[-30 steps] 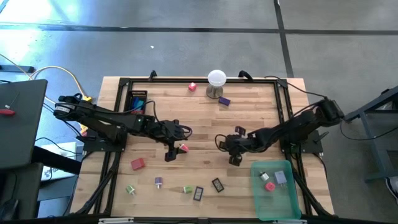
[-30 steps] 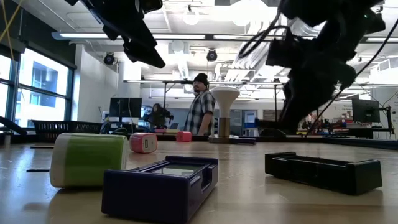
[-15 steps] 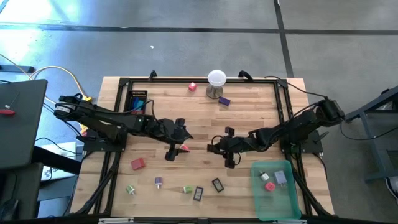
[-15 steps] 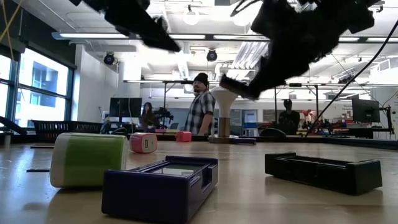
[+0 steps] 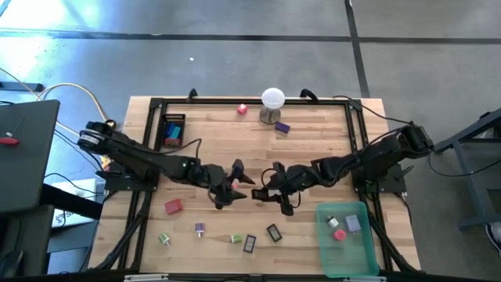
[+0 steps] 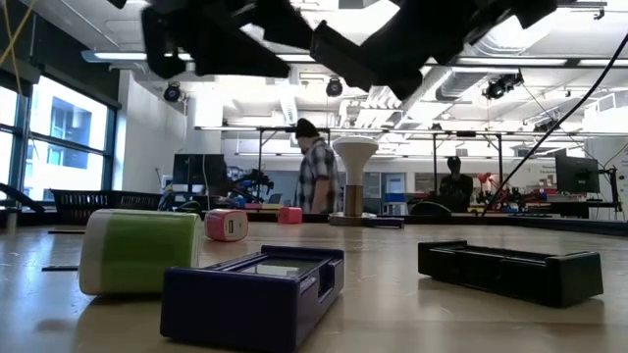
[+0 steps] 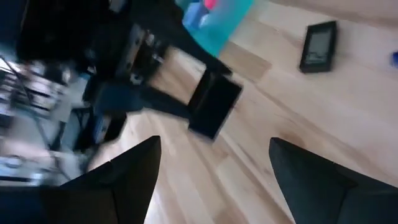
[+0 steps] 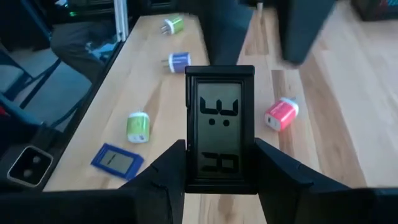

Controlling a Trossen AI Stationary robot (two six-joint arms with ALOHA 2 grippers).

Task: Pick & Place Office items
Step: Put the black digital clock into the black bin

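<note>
My right gripper [image 5: 275, 190] is above the table's middle, shut on a small black clock with a grey display [image 8: 220, 134]. My left gripper [image 5: 234, 186] faces it from the left, open, with its fingers [image 7: 124, 180] apart and the clock [image 7: 214, 109] in front of them, untouched. Office items lie flat on the wood: a pink piece [image 8: 281, 115], a green piece [image 8: 138, 126], a blue flat piece [image 8: 116, 159], a purple plug [image 8: 179, 61] and a red block [image 5: 173, 206]. My right gripper pinches the clock's two long sides near its lower end [image 8: 188, 167] between its two fingers [image 8: 273, 171]. The fingers come from the table's right, slanting downward, and lie along the clock. The clock sticks out past the fingertips, lifted clear of the table.
A teal tray [image 5: 368, 254] with a few pieces stands at the near right. The white ball on its stand [image 5: 272, 100], a pink piece [image 5: 243, 110] and a purple piece [image 5: 282, 126] are at the far edge. A black box [image 5: 172, 129] sits far left. Two black flat pieces [image 5: 273, 232] lie near the front.
My right gripper has risen and gone toward the table's left with the clock, tipping from pointing down to a slant. My left gripper has gone toward the table's right, toward the clock, and has rolled about its own axis.
</note>
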